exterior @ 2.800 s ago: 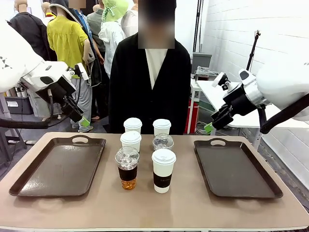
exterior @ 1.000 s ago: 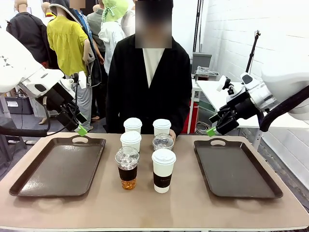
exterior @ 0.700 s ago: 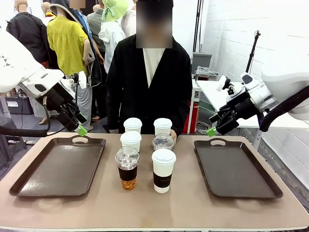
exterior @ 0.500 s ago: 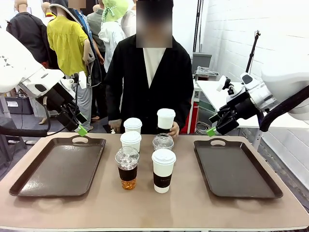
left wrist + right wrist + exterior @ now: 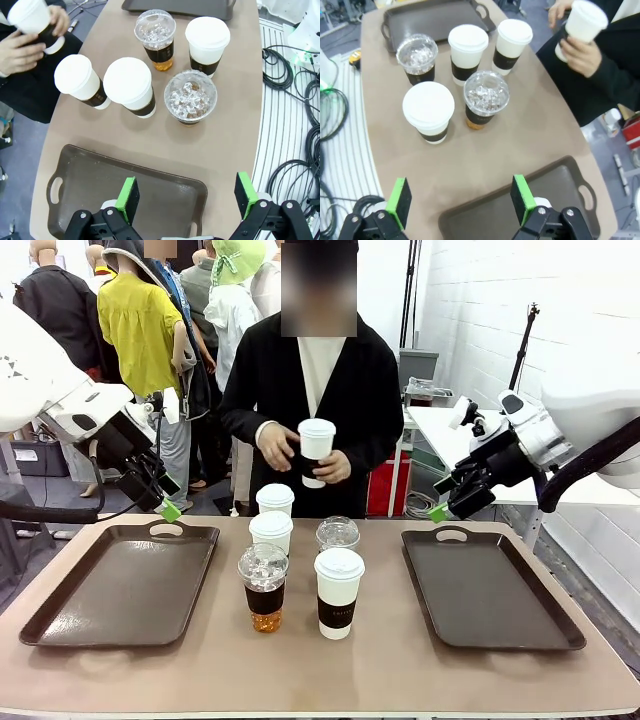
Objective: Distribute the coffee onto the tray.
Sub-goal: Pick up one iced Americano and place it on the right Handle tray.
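Cables point(image 5: 295, 97) beyond cups point(image 5: 127, 80), left wrist view

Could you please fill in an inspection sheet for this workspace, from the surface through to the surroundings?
Surface: tan table with a left tray and a right tray, both dark brown, no cup on either.
Job's things: five cups stand mid-table, three paper cups and two iced cups; a sixth paper cup is in the person's hands, off the table.
Clutter: nothing seen.
Grippers: left gripper and right gripper open, holding nothing, each above its tray's far end.
Cables: black cables on the ribbed surface beside the table.
Surroundings: person in black at the far side; white brick wall.
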Motion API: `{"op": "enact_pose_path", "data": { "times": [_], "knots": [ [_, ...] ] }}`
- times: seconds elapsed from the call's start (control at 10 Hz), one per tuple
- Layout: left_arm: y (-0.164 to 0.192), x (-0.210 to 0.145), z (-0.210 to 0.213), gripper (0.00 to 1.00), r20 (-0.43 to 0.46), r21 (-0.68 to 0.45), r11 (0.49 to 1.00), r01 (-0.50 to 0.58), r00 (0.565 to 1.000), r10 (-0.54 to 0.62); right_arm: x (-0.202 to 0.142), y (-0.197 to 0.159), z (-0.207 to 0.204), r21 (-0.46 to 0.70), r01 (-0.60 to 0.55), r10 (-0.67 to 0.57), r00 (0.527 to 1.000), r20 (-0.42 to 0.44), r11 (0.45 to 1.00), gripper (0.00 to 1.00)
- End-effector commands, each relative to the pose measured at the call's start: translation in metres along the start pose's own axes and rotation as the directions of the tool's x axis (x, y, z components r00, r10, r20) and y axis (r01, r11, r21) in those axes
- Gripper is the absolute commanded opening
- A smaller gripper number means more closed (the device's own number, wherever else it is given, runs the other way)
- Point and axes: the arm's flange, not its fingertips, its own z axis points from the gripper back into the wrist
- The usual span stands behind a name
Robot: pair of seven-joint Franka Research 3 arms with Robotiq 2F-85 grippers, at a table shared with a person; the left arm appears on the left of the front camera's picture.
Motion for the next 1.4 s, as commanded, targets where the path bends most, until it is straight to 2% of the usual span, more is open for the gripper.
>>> {"op": "enact_pose_path", "data": {
  "times": [0.0, 0.4, 0.6, 0.8, 1.1, 1.3],
  "knots": [
    [0.002, -0.002, 0.000, 1.00, 0.021, -0.011, 1.000, 0.015, 1.000, -0.015, 0.011, -0.026, 0.001, 0.005, -0.042, 0.043, 0.994, -0.097, 0.999, 1.00],
    [0.002, -0.002, 0.000, 1.00, 0.021, -0.011, 1.000, 0.015, 1.000, -0.015, 0.016, -0.077, -0.009, 0.065, -0.144, 0.156, 0.950, -0.271, 0.987, 1.00],
    [0.002, -0.002, 0.000, 1.00, 0.021, -0.011, 1.000, 0.015, 1.000, -0.015, 0.010, -0.103, -0.021, 0.107, -0.150, 0.178, 0.920, -0.350, 0.983, 1.00],
    [0.002, -0.002, 0.000, 1.00, 0.021, -0.011, 1.000, 0.015, 1.000, -0.015, 0.002, -0.121, -0.036, 0.148, -0.158, 0.204, 0.900, -0.384, 0.976, 1.00],
    [0.002, -0.002, 0.000, 1.00, 0.021, -0.011, 1.000, 0.015, 1.000, -0.015, -0.011, -0.129, -0.054, 0.162, -0.167, 0.216, 0.909, -0.356, 0.973, 1.00],
    [0.002, -0.002, 0.000, 1.00, 0.021, -0.011, 1.000, 0.015, 1.000, -0.015, -0.022, -0.123, -0.067, 0.161, -0.177, 0.213, 0.946, -0.243, 0.971, 1.00]
  ]
}}
